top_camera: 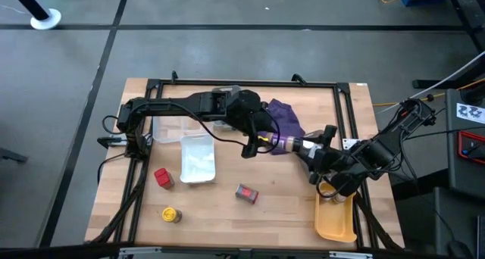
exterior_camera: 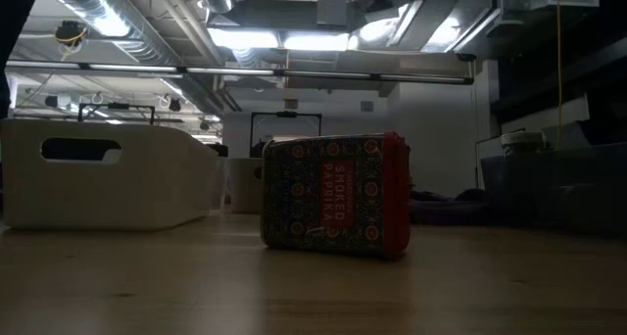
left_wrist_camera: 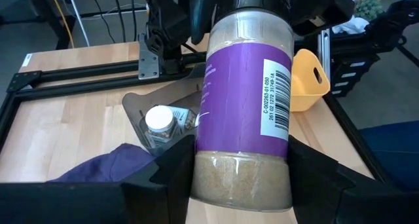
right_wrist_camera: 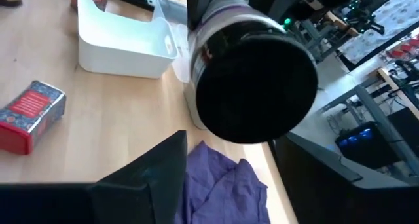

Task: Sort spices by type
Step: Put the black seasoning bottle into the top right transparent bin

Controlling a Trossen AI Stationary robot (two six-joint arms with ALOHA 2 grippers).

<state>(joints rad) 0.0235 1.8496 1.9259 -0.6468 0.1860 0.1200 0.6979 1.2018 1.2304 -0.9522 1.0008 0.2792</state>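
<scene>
The left gripper [top_camera: 267,143] squeezes the purple-labelled jar [top_camera: 289,145] just beside the purple cloth [top_camera: 284,117]. The right gripper [top_camera: 317,154] is at the jar's black cap, fingers apart around it.

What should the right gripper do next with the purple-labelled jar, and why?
Probably close the right gripper on the black cap. The left gripper grips the purple-labelled jar by its body, and the right's open fingers flank the cap, so it looks like a handover.
</scene>
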